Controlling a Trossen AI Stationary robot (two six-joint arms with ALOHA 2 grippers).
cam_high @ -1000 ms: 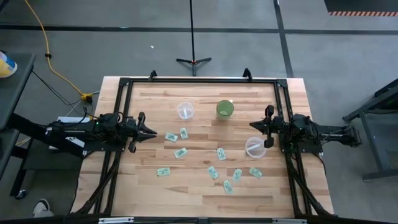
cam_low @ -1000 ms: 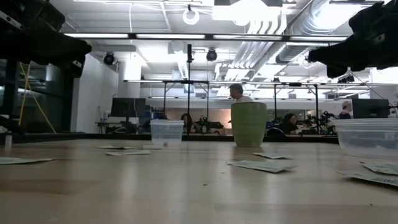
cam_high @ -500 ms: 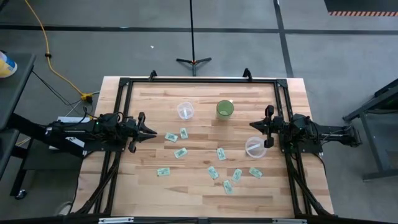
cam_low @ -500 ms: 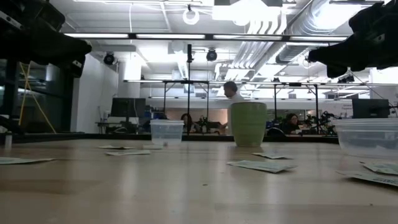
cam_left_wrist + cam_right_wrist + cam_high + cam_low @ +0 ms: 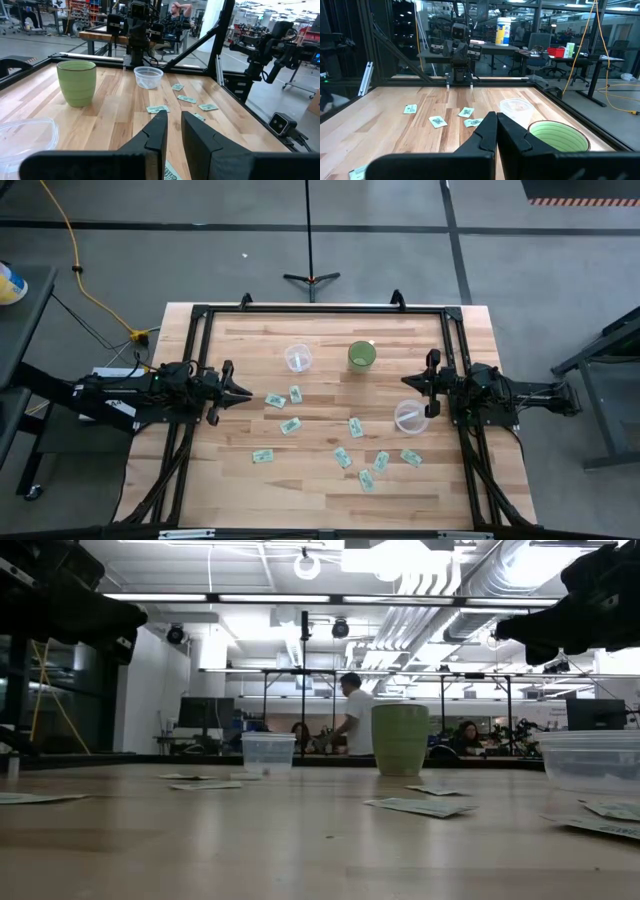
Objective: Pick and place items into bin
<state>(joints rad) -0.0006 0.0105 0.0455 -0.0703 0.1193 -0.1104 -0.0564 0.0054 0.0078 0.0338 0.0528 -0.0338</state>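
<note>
Several small pale green and white packets [image 5: 355, 427] lie flat on the wooden table, scattered from its middle toward the near right; they also show in the left wrist view [image 5: 158, 108] and the right wrist view [image 5: 437, 120]. Two clear plastic cups [image 5: 298, 358] [image 5: 410, 416] and a green cup [image 5: 362, 356] stand upright. My left gripper [image 5: 243, 393] hovers at the table's left, its fingers [image 5: 174, 117] a narrow gap apart, holding nothing. My right gripper [image 5: 408, 383] hovers at the right, just beyond the nearer clear cup, its fingers [image 5: 496, 120] shut and holding nothing.
A black frame [image 5: 320, 310] runs along the table's far, left and right edges. The low view shows both arms held high above the tabletop, my left gripper [image 5: 110, 625] and my right gripper [image 5: 520, 635]. Bare wood lies at the near left [image 5: 220, 490]. A person [image 5: 355, 720] stands in the room behind.
Both arms, the packets and the cups have kept still. In the room beyond the table, a person has walked from behind the green cup toward the left.
</note>
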